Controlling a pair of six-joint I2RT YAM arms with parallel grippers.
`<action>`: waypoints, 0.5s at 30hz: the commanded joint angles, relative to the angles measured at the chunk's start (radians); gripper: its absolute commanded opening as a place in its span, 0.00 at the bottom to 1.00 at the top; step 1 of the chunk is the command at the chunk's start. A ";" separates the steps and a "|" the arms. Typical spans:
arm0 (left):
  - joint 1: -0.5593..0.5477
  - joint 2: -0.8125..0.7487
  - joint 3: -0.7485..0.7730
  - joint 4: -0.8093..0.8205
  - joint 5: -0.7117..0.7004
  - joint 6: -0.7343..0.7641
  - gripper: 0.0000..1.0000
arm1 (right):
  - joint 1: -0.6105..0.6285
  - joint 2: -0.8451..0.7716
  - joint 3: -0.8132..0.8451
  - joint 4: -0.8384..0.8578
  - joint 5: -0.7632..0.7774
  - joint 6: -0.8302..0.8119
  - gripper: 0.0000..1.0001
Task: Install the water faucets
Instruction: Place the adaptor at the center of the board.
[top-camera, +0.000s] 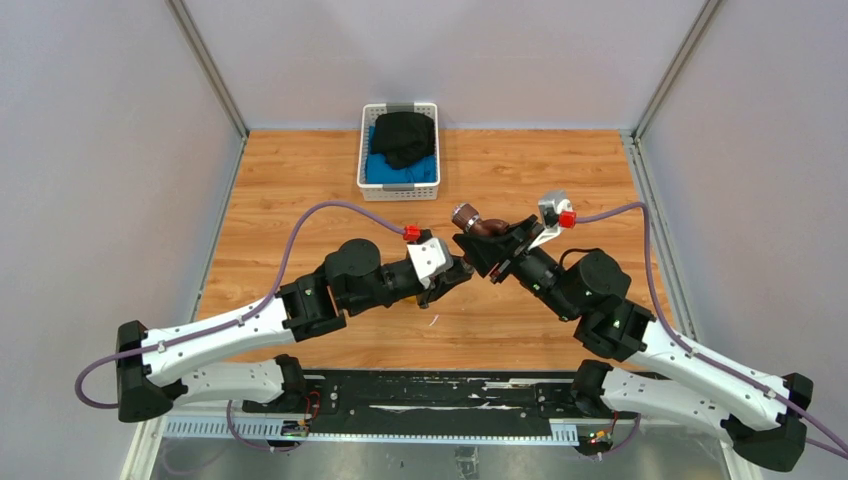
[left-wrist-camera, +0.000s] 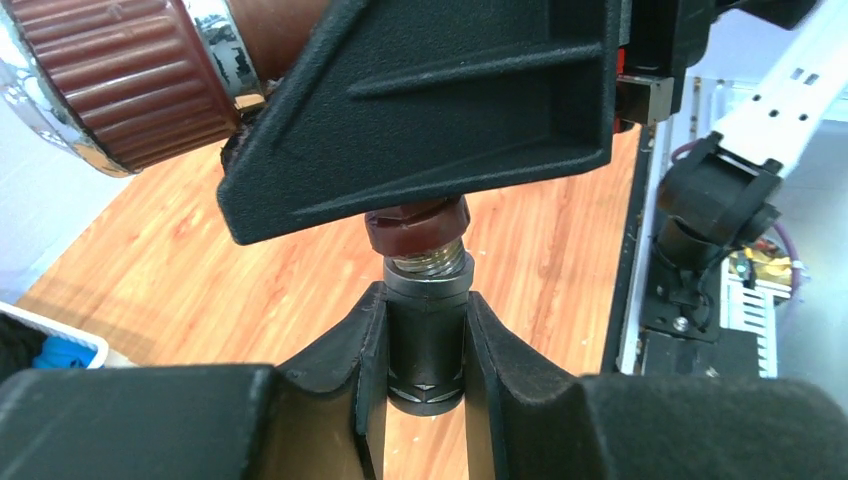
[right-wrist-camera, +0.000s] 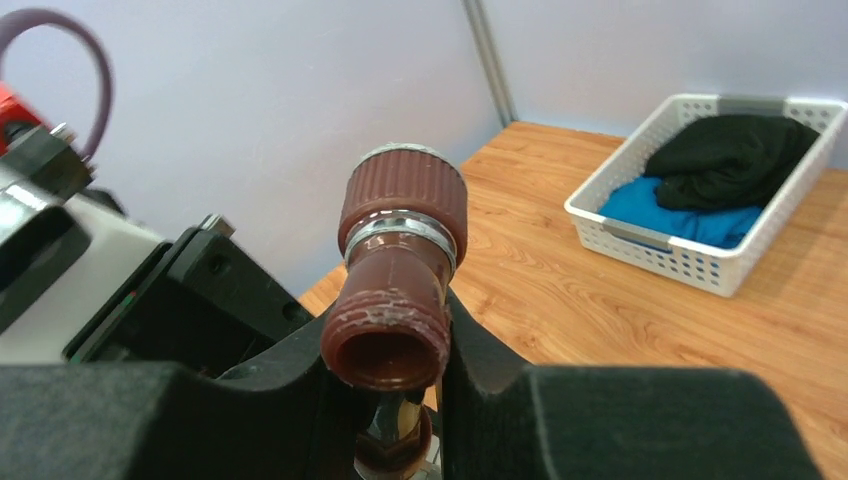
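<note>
nearest the lens, left jaws: clamped narrow on a stubby dark grey fitting (left-wrist-camera: 427, 345), upright between the two black fingers (left-wrist-camera: 340, 375). directly above and touching its top: silvery threaded end and brown hex collar of the reddish-brown faucet (left-wrist-camera: 415, 228).

right jaws: closed across the faucet body just below the ribbed knob (right-wrist-camera: 405, 195), open spout mouth turned toward the right wrist camera. both pieces held in the air above the table (top-camera: 300, 180), between the two wrists. brass faucet: not made out in any view.

handling, as judged: rigid metal, small but dense. smooth plated band likely slippery. best gripped on the body or the hex flats, not on the turning knob. threads easy to cross if tilted, so keep the two axes in line. scuffed spout rim, no sign of fragility.

farther out: white basket (top-camera: 398, 190) with black cloth (top-camera: 405, 135) over blue cloth (top-camera: 385, 170), at the far table edge, well apart from both arms.

writing, brands, labels: none legible.
</note>
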 joint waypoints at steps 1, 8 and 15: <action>0.008 -0.074 0.011 -0.010 0.142 -0.046 0.00 | -0.037 -0.063 -0.034 0.084 -0.161 -0.131 0.00; 0.138 -0.157 -0.060 0.058 0.489 -0.227 0.00 | -0.089 -0.187 -0.076 0.103 -0.529 -0.247 0.00; 0.185 -0.156 -0.087 0.108 0.628 -0.335 0.00 | -0.090 -0.200 0.037 -0.015 -0.741 -0.293 0.00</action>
